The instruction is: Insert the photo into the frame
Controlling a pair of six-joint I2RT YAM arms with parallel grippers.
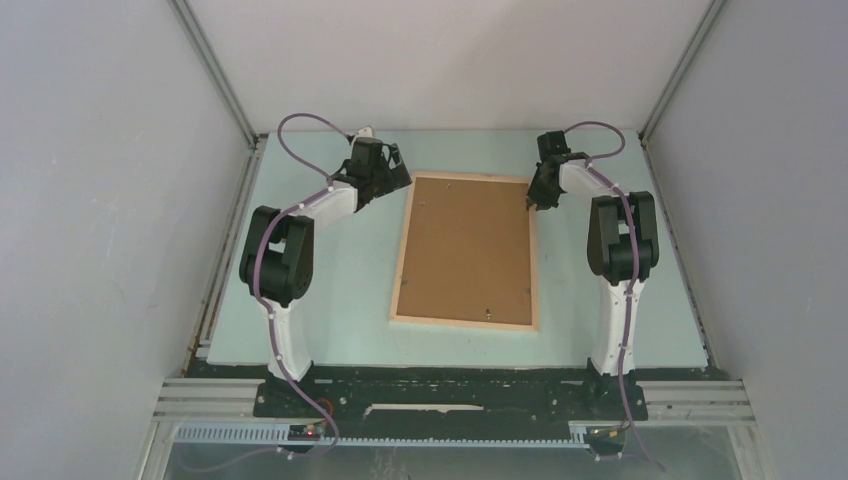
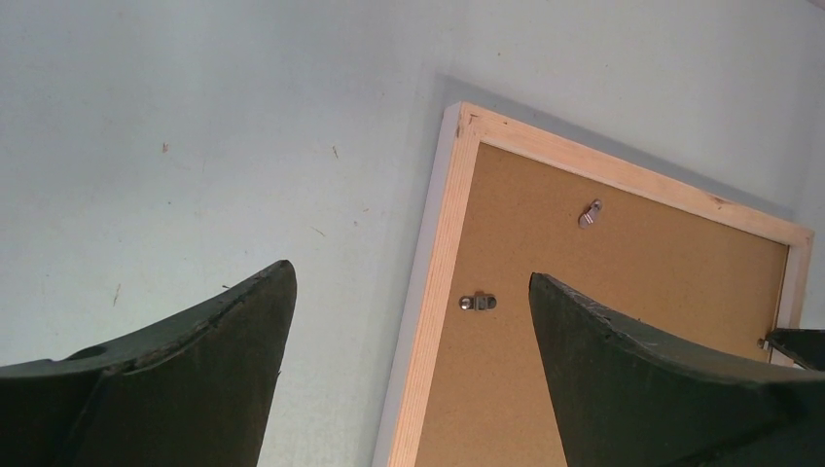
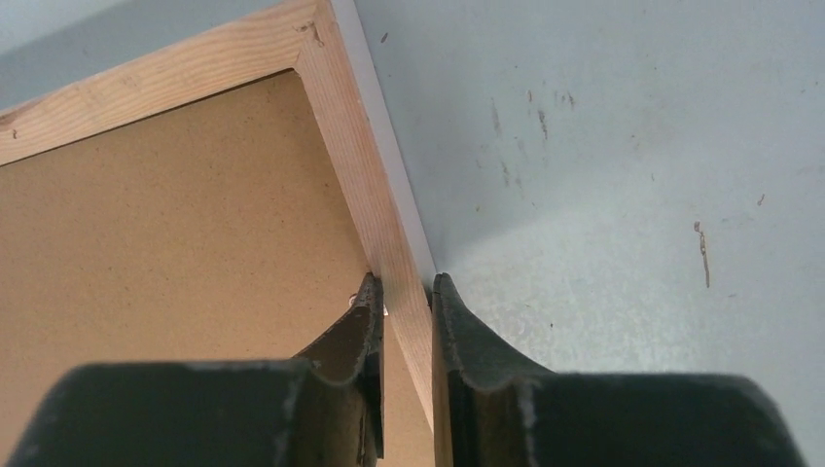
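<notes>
Frame (image 1: 465, 320) lying face-down, right gripper (image 3: 404, 289) clamping its 2 o'clock edge, left gripper (image 2: 409, 272) hanging open; next probably closing on the left edge.

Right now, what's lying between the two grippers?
The frame, backing board up, lies between the left gripper and the right gripper, whose fingers straddle its right rail. The top view shows it.

Near end of the frame (image 2: 440, 292) beyond both wrist views' lower edges; its front underneath, unseen.

Light wood frame (image 1: 465, 321) lies flat, back upward
</notes>
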